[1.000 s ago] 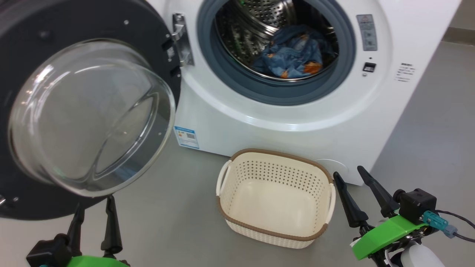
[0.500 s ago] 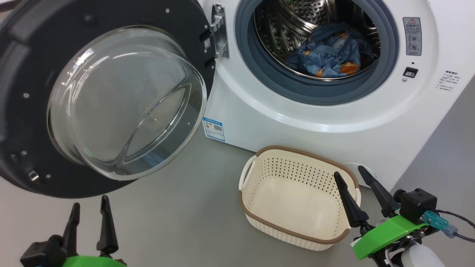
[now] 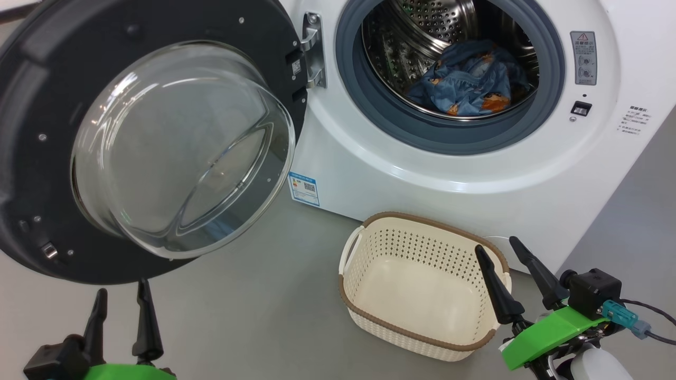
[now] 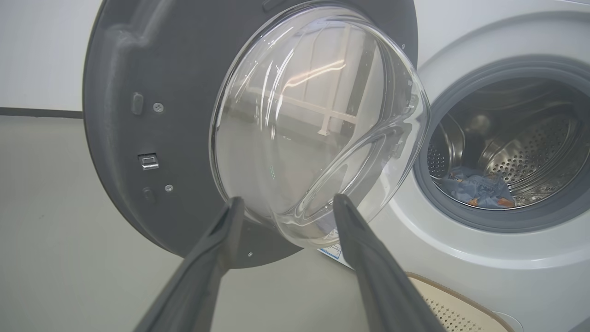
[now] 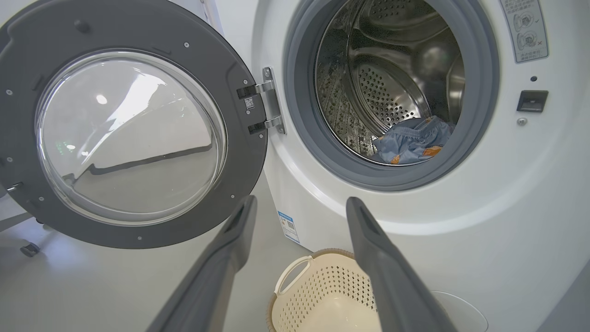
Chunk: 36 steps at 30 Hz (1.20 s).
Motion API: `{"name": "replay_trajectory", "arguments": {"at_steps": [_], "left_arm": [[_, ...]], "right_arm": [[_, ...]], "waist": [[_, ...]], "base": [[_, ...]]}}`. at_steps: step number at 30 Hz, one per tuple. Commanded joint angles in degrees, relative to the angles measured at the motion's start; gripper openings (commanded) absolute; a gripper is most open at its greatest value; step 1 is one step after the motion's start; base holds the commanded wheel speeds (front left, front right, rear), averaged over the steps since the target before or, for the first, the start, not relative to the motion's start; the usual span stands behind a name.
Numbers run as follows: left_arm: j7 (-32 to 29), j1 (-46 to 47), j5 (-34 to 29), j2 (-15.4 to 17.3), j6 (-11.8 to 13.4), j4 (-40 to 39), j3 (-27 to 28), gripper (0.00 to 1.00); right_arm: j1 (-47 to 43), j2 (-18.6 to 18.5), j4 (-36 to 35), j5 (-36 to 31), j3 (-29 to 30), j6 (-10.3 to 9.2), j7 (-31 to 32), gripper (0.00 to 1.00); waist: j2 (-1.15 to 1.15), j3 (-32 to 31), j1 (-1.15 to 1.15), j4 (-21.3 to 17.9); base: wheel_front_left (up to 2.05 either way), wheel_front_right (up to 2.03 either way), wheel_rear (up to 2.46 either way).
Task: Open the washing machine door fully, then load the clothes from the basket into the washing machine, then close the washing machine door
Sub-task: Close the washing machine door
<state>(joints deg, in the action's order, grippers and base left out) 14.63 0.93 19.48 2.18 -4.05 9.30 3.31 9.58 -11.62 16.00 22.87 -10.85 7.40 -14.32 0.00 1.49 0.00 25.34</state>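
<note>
Blue clothes (image 3: 467,79), one bundle, in the washing machine (image 3: 449,174), upper right; one basket (image 3: 412,245), whole in the head view, a corner in the left wrist's. Jaws spread on left gripper (image 3: 121,286) and right gripper (image 3: 495,244).

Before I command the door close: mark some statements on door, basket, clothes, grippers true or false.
1. The large round black glass-windowed washing machine door stands open. True.
2. The cream perforated plastic basket holds clothes. False: it is empty.
3. The blue printed fabric clothes lie in the steel drum of the white washing machine. True.
4. The left gripper clamps the door. False: it is open, holding nothing.
5. The right gripper is open. True.
</note>
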Motion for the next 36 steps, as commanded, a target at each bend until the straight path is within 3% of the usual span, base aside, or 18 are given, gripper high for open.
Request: {"name": "replay_trajectory", "arguments": {"at_steps": [1, 3, 5, 6, 12, 14, 21, 29, 36], "left_arm": [[0.37, 1.85, -0.58, 0.7, 0.05, -1.54, 2.16, 1.0], [0.37, 1.87, -1.02, 0.7, -0.05, -1.9, 2.31, 0.85], [0.37, 2.22, -1.81, 0.76, -0.41, -2.75, 2.6, 0.37], [0.37, 2.63, -2.4, 1.02, -0.75, -3.64, 2.74, 0.0], [0.37, 8.09, -2.22, 5.49, -2.49, -9.42, 4.63, 0.0], [-0.23, 12.41, 0.07, 9.11, -2.88, -10.83, 6.19, 0.0], [-7.48, 22.62, 12.73, 14.8, -3.19, -10.77, 12.5, 0.0], [-16.4, 34.28, 35.77, 20.38, -3.38, 6.91, 23.02, 0.0], [-19.9, 37.81, 45.58, 27.04, -3.42, 25.09, 29.16, 0.0]], "right_arm": [[0.79, -0.16, -1.21, 0.02, -1.37, 0.09, -0.68, 1.0], [0.69, -0.1, -1.22, 0.11, -1.32, 0.09, -0.68, 1.0], [0.6, -0.03, -1.23, 0.18, -1.3, 0.09, -0.68, 1.0], [0.57, -0.02, -1.25, 0.19, -1.25, 0.09, -0.68, 1.0], [0.26, -0.24, -1.21, 0.27, -0.95, 0.09, -0.68, 1.0], [0.22, -0.29, -1.21, 0.29, -1.08, 0.09, -0.68, 1.0], [0.53, -0.6, -1.17, 0.47, -1.73, 0.09, -0.68, 1.0], [1.44, -1.37, -1.08, 0.36, -2.13, 0.09, -0.68, 1.0], [2.6, -2.52, -0.93, 0.07, -2.27, 0.09, -0.68, 1.0]], "waist": [[0.0, -0.12, 0.0, -0.07], [0.0, -0.27, 0.0, -0.12], [0.0, -0.4, 0.0, -0.16], [0.0, -0.45, 0.0, -0.14], [0.0, -1.07, 0.0, 0.28], [0.0, -1.31, 0.0, 0.31], [0.0, -0.77, 0.0, -1.06], [0.0, 0.99, 0.0, -3.98], [0.0, 2.4, 0.0, -7.4]], "base": [[0.0, 0.0, 0.0], [0.0, 0.0, 0.0], [0.0, 0.0, 0.0], [0.0, 0.0, 0.0], [0.0, 0.0, 0.0], [0.0, 0.0, 0.0], [0.0, 0.0, 0.0], [0.0, 0.0, 0.0], [0.0, 0.0, 0.0]]}}
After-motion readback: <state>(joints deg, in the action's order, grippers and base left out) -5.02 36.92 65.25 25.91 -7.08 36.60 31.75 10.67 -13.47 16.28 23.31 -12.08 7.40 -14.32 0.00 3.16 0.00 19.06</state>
